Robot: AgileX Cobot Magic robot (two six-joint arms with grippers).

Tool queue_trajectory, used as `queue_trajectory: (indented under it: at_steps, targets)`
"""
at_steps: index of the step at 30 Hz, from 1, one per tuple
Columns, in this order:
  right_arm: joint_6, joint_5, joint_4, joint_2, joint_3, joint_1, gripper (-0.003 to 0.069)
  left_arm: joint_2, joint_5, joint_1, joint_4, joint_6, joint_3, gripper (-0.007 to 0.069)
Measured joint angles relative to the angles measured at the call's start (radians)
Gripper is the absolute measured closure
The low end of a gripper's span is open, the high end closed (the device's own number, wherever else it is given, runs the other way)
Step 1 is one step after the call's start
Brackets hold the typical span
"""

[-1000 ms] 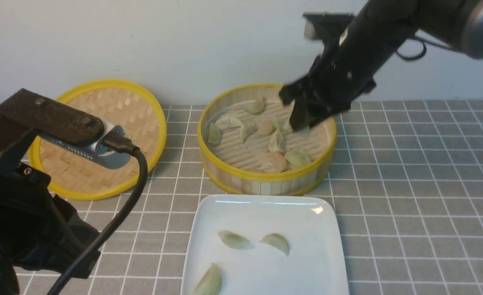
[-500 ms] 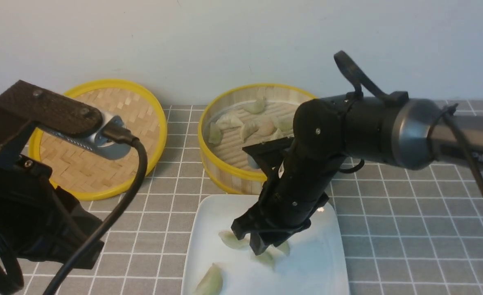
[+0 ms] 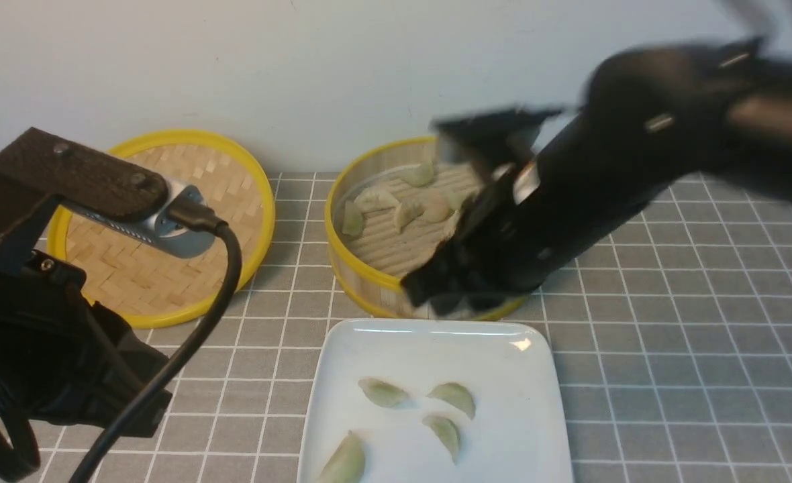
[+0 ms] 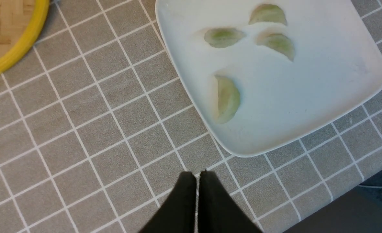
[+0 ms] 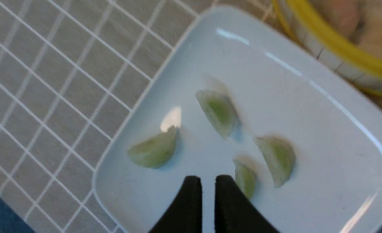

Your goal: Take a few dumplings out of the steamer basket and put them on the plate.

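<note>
Now four pale green dumplings (image 3: 450, 397) on white square plate (image 3: 537, 429), basket at its 12 o'clock. Right gripper (image 5: 208, 181) nearly pinched, empty, above plate. Left gripper (image 4: 197, 176) clenched, idle over surface.

Front view faces forward across the table; both wrist views look down, near, sharing the plate (image 4: 323, 106).

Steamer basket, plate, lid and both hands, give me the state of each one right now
steamer basket: uncovered, dumplings inside
plate: holds four dumplings
lid: off, leaning against the wall
left hand: shut, empty
right hand: nearly shut, empty, above the plate
</note>
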Motion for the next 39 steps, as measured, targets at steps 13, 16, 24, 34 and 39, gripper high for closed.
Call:
queue_trajectory:
  at_steps: [13, 16, 24, 34, 39]
  targets:
    - [0.038, -0.336, -0.208, -0.88, 0.39, 0.0, 0.0671, 0.0, -0.231, 0.0, -0.077, 0.0, 0.001, 0.0629]
    - [0.059, -0.504, -0.27, -1.117, 0.627, 0.0, 0.0672, 0.0, -0.268, 0.0, -0.082, 0.0, 0.001, 0.0629]
    - [0.217, -0.643, -0.438, -1.485, 0.881, 0.0, 0.0672, 0.0, -0.296, 0.0, -0.082, 0.0, 0.001, 0.0629]
    - [0.429, -0.67, -0.576, -1.55, 0.906, 0.0, 0.0672, -0.048, -0.316, 0.0, -0.087, 0.0, 0.005, 0.0629]
    - [0.438, -0.669, -0.576, -1.55, 0.906, 0.0, 0.0672, -0.228, -0.315, 0.0, 0.001, 0.0, 0.005, 0.0629]
